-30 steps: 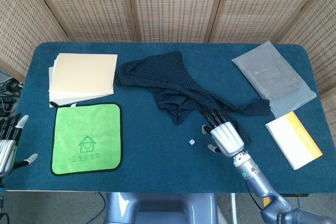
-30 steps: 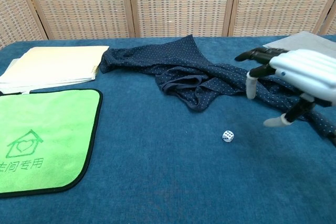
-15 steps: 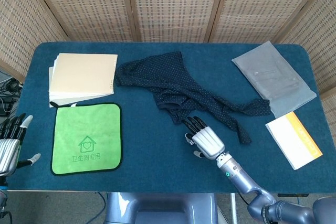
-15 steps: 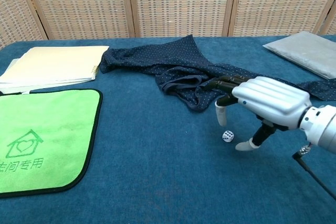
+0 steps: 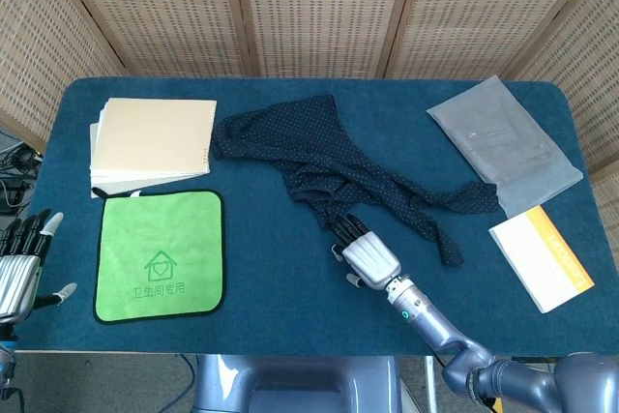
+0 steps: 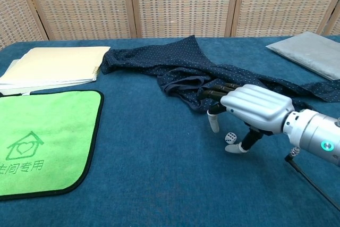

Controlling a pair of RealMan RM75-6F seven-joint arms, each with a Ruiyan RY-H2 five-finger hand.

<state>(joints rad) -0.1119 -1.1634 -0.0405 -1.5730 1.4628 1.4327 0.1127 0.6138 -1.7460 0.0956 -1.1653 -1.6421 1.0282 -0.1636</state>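
Your right hand [image 6: 254, 111] hovers palm-down over the small white die [image 6: 230, 137] near the table's front edge, fingers spread and holding nothing; the crumpled dark-blue dotted cloth [image 5: 329, 157] lies just behind it. Your left hand [image 5: 19, 268] hangs off the table's left edge, fingers apart and empty.

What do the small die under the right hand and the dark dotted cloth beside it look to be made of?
The die looks like hard, smooth white plastic with dark pips, though it is too small to be sure. The dotted cloth appears to be thin woven fabric, matte navy with pale dots; it lies crumpled in soft folds. The right hand hovers over the die.
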